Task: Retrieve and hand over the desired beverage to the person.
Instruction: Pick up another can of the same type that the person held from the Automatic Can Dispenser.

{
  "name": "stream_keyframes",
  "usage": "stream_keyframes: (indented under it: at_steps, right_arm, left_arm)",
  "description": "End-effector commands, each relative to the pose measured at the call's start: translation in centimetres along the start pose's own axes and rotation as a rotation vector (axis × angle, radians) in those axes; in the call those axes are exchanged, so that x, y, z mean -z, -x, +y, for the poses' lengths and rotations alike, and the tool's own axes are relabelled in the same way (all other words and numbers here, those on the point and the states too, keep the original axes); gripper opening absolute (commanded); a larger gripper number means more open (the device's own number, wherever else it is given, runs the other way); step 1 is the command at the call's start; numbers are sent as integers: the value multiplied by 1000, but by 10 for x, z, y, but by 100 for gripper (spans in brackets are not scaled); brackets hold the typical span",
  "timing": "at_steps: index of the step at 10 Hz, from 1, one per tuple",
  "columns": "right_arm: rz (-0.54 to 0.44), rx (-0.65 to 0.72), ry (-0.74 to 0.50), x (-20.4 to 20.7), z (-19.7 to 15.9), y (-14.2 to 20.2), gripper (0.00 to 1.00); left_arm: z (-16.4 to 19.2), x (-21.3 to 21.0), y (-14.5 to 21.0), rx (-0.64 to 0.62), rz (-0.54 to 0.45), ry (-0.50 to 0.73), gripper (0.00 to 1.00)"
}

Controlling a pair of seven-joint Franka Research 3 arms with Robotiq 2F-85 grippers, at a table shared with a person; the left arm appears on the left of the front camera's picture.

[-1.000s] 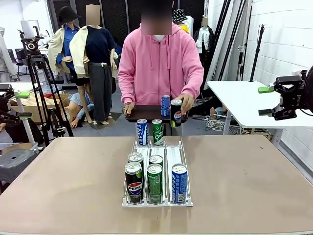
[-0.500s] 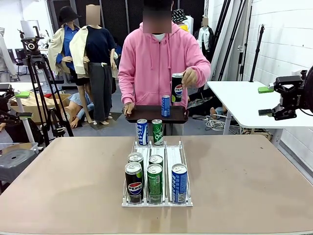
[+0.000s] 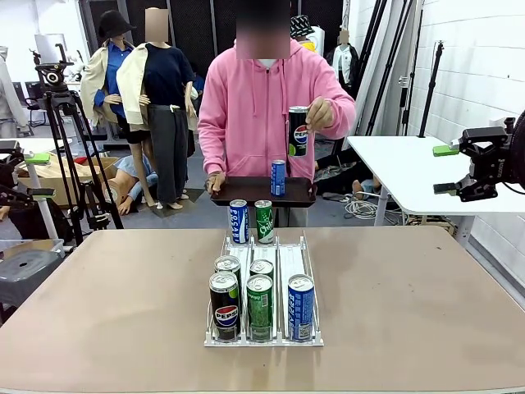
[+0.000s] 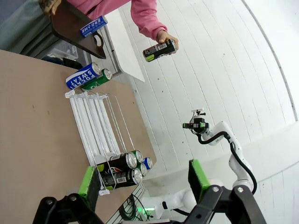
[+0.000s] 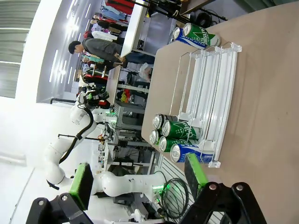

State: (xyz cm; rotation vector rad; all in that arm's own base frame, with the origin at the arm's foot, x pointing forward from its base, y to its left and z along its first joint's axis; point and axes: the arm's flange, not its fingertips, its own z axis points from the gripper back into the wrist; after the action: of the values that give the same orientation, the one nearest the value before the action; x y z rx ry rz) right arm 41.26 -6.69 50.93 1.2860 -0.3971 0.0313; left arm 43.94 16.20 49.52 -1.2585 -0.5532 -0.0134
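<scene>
The person [image 3: 267, 98] in a pink hooded sweatshirt stands at the far side and holds a black Pepsi can [image 3: 299, 131] raised at chest height in one hand. Their other hand steadies a dark tray [image 3: 246, 194] with a blue can [image 3: 278, 177] on it. On the table, a clear rack [image 3: 289, 261] holds a black Pepsi can [image 3: 223, 305], a green can [image 3: 259, 305] and a blue can [image 3: 300, 306] at its near end. My left gripper [image 4: 144, 179] and right gripper [image 5: 138, 179] are open and empty, raised off to the table's sides.
A blue Pocari can [image 3: 239, 221] and a green Sprite can [image 3: 264, 221] stand at the rack's far end. Two more cans [image 3: 228, 267] sit in the second row. A camera tripod [image 3: 61, 123] stands at the back left, and a white side table [image 3: 410, 172] at the right.
The person has lifted the black Pepsi can off the tray up to chest height. Neither arm has moved.
</scene>
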Motion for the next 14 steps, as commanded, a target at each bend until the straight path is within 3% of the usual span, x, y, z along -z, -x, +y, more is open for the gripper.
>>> stream_keyframes:
  at_steps: [1, 14]
  right_arm:
    - [7, -1, 8, 0, 0, -1, 100]
    - [7, -1, 8, 0, 0, -1, 100]
  left_arm:
    - [-1, -1, 2, 3, 3, 9, 100]
    - [-1, -1, 2, 3, 3, 9, 100]
